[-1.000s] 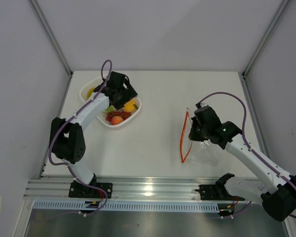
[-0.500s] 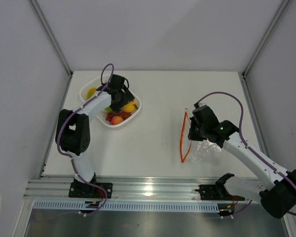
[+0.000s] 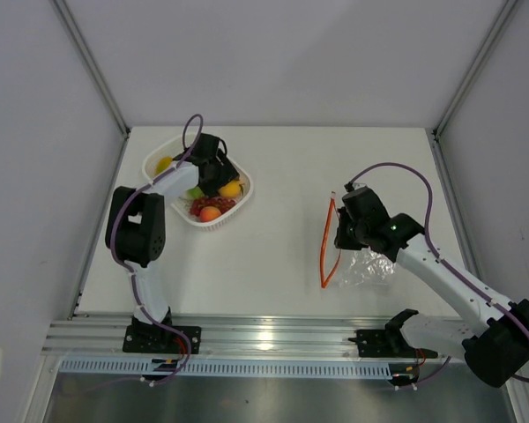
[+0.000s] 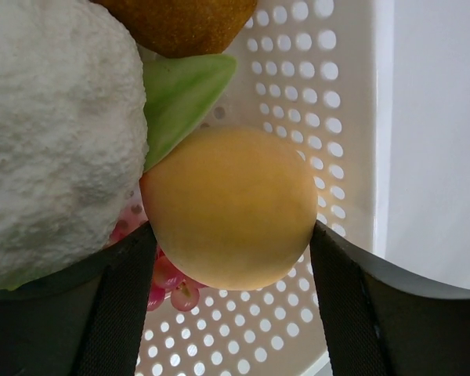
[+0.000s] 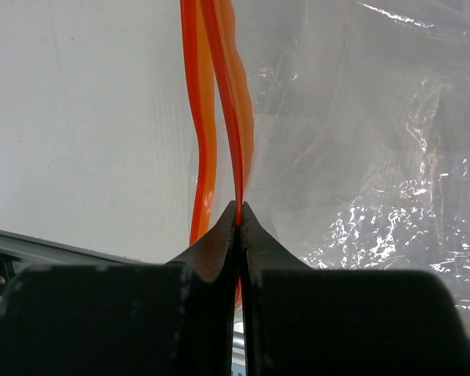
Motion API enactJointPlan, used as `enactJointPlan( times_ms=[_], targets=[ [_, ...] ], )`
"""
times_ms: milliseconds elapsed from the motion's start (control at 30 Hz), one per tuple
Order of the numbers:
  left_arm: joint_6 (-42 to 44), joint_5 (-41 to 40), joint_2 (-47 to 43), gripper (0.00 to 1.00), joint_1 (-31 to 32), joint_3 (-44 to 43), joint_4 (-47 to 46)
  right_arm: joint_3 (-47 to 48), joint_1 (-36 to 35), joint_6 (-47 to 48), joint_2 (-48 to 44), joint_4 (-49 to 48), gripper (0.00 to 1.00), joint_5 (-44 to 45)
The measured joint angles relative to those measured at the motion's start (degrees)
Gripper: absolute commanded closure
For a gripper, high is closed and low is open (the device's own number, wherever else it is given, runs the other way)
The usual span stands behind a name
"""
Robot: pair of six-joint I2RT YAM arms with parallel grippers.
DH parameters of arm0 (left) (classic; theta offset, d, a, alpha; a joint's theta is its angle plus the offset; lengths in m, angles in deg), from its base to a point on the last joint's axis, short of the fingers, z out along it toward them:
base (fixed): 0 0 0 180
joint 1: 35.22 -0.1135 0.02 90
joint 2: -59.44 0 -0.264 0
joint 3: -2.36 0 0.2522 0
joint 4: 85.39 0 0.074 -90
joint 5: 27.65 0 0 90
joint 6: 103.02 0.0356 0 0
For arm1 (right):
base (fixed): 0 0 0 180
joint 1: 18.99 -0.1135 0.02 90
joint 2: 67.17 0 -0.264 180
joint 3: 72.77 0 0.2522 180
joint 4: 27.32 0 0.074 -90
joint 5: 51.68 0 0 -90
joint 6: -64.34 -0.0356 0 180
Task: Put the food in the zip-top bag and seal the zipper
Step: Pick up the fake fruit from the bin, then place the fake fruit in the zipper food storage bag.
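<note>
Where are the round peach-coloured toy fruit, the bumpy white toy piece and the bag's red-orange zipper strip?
Round peach-coloured toy fruit (image 4: pixel 231 207): left wrist view, its middle.
Bumpy white toy piece (image 4: pixel 55 133): left wrist view, its side.
Red-orange zipper strip (image 5: pixel 231 117): right wrist view, mid-strip.

food (image 3: pixel 213 203): you've got mango (image 3: pixel 163 164), orange (image 3: pixel 232 189), peach-coloured piece (image 3: pixel 210 213) and grape cluster (image 3: pixel 197 204) bunched upper left, none bagged
zip-top bag (image 3: pixel 368 266): clear, crinkled, lying right of centre
zipper (image 3: pixel 326 248): red-orange, strips parted, your seal's undone
</note>
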Motion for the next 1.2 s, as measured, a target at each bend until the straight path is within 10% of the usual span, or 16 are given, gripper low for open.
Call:
enactJointPlan(
  times_ms=[133,433,1200],
  targets=[
    [0.5,0.2,0.0,0.41,0.0,0.5,-1.1,0.0,0.0,0.0,0.0,-0.2,1.0,-0.1],
    [1.6,0.7,-2.9,1.0,0.0,5.2,-4.6,0.0,0.0,-0.1,-0.1,-0.3,1.0,-0.2],
    [10.0,7.2,-34.6,0.99,8.4,17.1,-7.5,0.2,0.0,-1.6,-0.2,-0.8,1.0,-0.9]
  ],
)
